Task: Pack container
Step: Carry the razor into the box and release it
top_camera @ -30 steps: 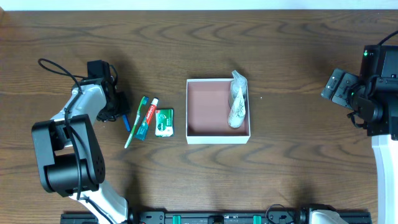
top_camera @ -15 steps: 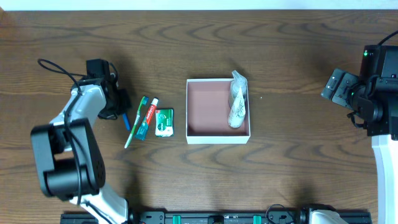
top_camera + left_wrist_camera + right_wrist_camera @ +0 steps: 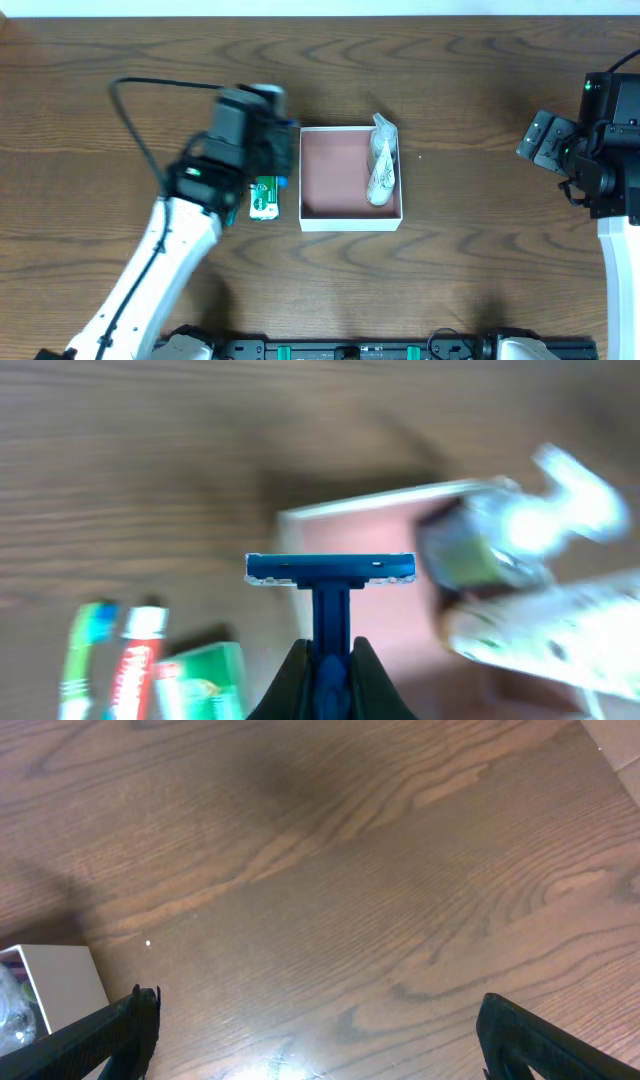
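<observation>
My left pincer (image 3: 328,660) has swung off the table beside the toiletries and over to the container (image 3: 350,226), clamped on the handle of a blue razor (image 3: 330,567). The container lies just ahead and to its right, with a bottle (image 3: 381,160) already inside. The overhead view is smeared, so I am probably near the left wall, not yet over the floor. The toothpaste (image 3: 135,665) and green box (image 3: 264,198) wait just behind. My right pincer (image 3: 315,1040) gapes wide and empty.

The left arm (image 3: 150,275) has a long white link, black joints and a thin black cable (image 3: 160,83). The right arm (image 3: 600,170) is mostly black, with a white lower link and a small green light (image 3: 591,87). The left pincer (image 3: 330,660) has dark, tapered fingers (image 3: 290,682).
</observation>
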Robot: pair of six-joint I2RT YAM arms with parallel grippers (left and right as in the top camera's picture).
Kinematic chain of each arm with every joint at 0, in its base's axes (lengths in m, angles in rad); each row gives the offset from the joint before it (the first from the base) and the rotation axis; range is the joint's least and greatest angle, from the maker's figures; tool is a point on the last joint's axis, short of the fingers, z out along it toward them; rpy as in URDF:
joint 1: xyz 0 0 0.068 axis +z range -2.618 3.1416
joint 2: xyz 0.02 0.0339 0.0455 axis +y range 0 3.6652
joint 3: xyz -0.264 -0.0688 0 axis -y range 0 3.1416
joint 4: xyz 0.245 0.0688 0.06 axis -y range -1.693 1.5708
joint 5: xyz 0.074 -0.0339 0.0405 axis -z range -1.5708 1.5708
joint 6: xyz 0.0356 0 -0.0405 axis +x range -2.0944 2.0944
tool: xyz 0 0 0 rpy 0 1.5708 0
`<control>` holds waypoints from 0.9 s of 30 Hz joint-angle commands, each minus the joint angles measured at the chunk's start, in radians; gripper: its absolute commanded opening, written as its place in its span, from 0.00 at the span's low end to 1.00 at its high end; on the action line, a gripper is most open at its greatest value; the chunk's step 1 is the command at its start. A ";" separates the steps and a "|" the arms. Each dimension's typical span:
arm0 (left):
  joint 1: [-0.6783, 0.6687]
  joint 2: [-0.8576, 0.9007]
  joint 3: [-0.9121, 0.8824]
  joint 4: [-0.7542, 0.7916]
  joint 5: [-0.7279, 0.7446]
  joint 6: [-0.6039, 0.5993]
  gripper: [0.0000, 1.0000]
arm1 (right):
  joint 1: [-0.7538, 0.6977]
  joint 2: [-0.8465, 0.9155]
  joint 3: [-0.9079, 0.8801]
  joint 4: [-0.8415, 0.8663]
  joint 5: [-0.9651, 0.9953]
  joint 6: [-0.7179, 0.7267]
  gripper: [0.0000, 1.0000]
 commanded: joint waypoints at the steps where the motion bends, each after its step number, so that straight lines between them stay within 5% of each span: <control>1: -0.096 0.050 0.004 0.000 -0.097 -0.087 0.06 | -0.007 0.001 0.000 -0.002 0.004 -0.008 0.99; 19: -0.169 0.475 0.003 0.100 -0.133 -0.212 0.07 | -0.007 0.001 0.000 -0.002 0.004 -0.008 0.99; 27: -0.169 0.478 0.022 0.126 -0.132 -0.213 0.31 | -0.007 0.001 0.000 -0.002 0.004 -0.008 0.99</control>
